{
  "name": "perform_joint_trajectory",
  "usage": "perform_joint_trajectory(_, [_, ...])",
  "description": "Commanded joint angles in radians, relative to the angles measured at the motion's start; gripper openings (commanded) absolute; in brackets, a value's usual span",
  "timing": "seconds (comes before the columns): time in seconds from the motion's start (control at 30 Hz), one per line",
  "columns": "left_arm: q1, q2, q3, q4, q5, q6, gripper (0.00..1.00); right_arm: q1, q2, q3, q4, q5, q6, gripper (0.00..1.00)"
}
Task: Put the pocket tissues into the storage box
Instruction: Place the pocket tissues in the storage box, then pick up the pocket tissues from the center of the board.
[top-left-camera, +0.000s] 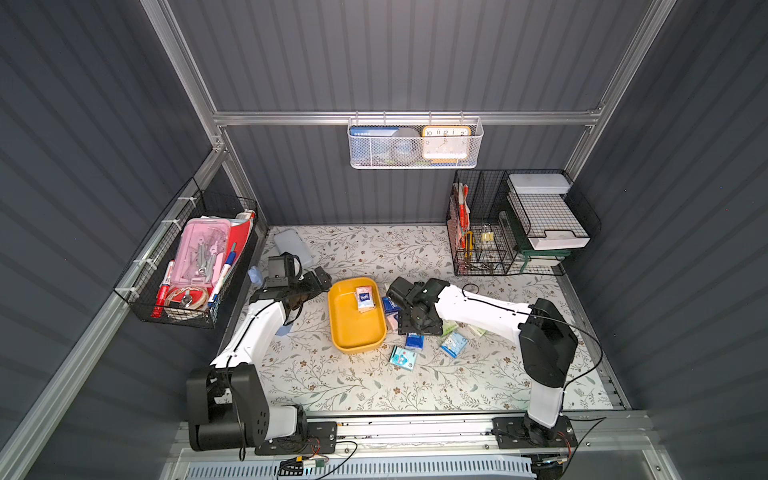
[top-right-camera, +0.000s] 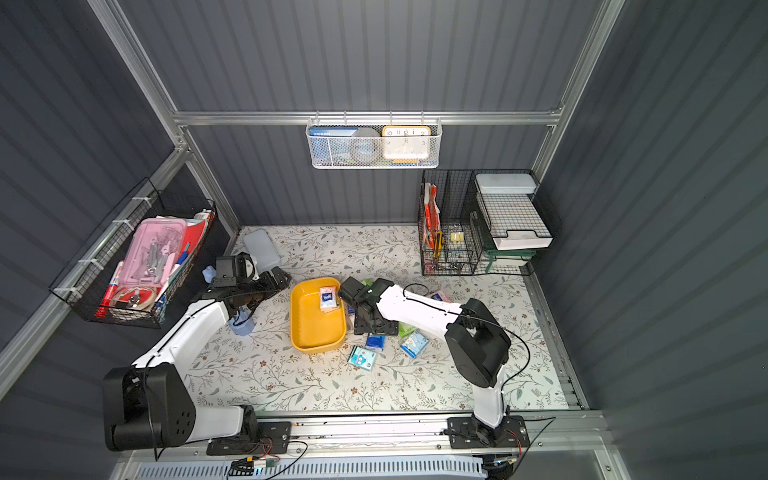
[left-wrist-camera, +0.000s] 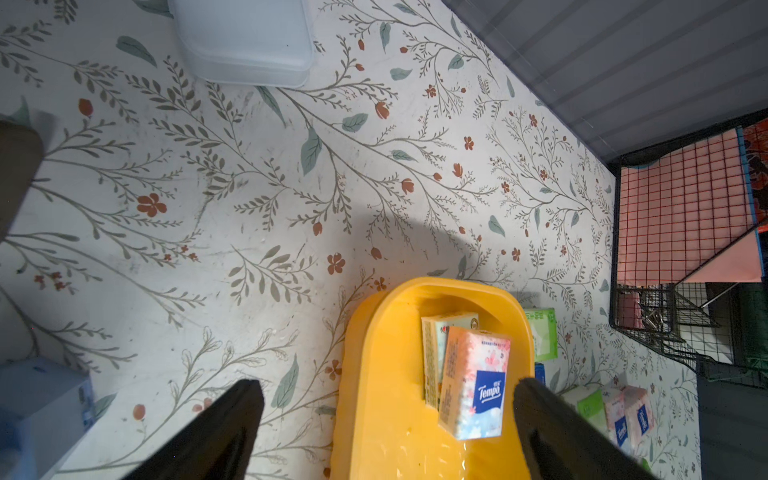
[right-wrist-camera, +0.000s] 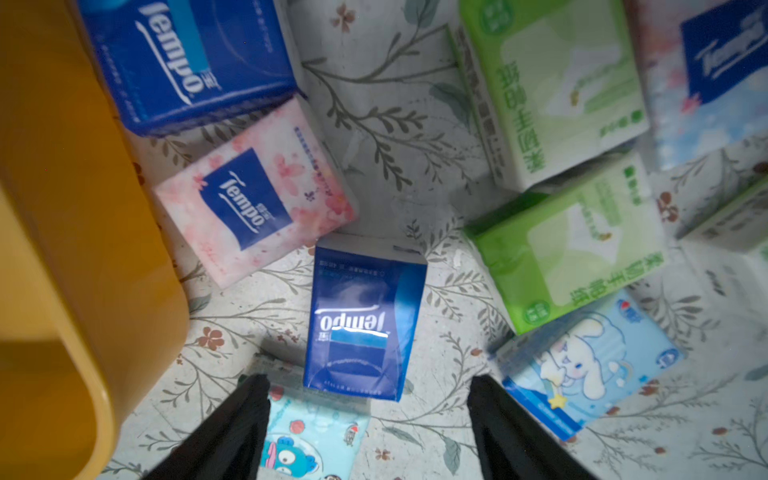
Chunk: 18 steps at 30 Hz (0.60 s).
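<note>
Floral-printed cloth covers the table (top-left-camera: 374, 386), seen from above in both top views. Two white-and-black robot arms reach in from its near edge, the left arm (top-left-camera: 257, 328) and the right arm (top-left-camera: 478, 311). Between them the storage box (top-left-camera: 353, 328), a shallow mustard-yellow tub, sits flat on the cloth.

The left gripper (left-wrist-camera: 387, 383) hangs at the box's rim with its jaws wide apart and nothing between them. The right gripper (right-wrist-camera: 368, 380) points down at the cloth just beside the box, jaws also spread and gripping nothing.

Two of the pocket tissues lie inside the box: a pink packet (left-wrist-camera: 473, 382) leaning on a pale cream packet (left-wrist-camera: 444, 328). The others are scattered on the cloth beside the box, under the right arm. A dark blue packet (right-wrist-camera: 361, 320) lies just ahead of the right gripper's open jaws, untouched. Near it are a pink blossom packet (right-wrist-camera: 253, 208), a second dark blue packet (right-wrist-camera: 187, 62), two green packets (right-wrist-camera: 573, 245) and a light blue rabbit packet (right-wrist-camera: 590, 365).
</note>
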Motion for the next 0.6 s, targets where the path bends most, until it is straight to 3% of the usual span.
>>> perform_joint_trajectory(0.0, [0.002, -0.042, -0.032, -0.013, 0.031, 0.03, 0.99, 0.001, 0.026, -0.009, -0.003, -0.001, 0.056, 0.81])
perform_joint_trajectory(0.4, [0.002, -0.054, -0.046, -0.042, 0.04, 0.048, 0.99, -0.004, 0.15, 0.006, 0.066, 0.015, 0.088, 0.8])
perform_joint_trajectory(0.57, [0.002, -0.053, -0.045, -0.053, 0.036, 0.055, 0.99, -0.02, 0.161, -0.021, 0.094, 0.021, 0.101, 0.74])
